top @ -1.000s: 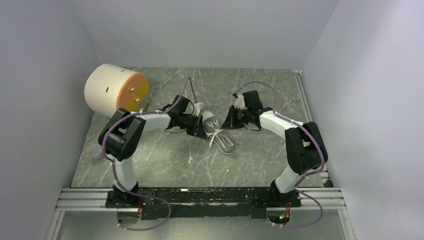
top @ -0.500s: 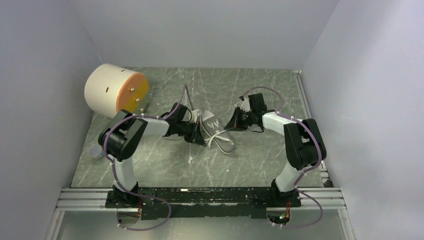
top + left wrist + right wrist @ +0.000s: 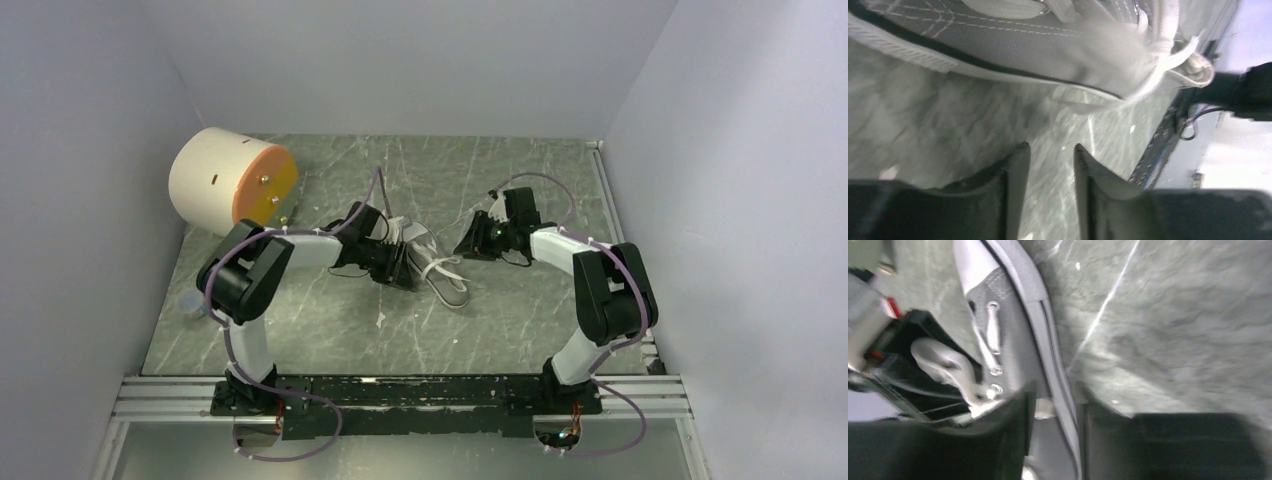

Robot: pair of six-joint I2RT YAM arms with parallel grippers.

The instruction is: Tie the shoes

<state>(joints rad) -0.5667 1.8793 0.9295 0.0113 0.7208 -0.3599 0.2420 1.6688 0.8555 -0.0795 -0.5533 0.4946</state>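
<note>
left of the sneaker — orange-faced drum

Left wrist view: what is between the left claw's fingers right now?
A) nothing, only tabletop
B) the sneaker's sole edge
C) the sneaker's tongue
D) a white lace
A: the left claw has its fingers apart with only bare table showing in the gap; the sneaker and its laces lie beyond the tips.
</note>
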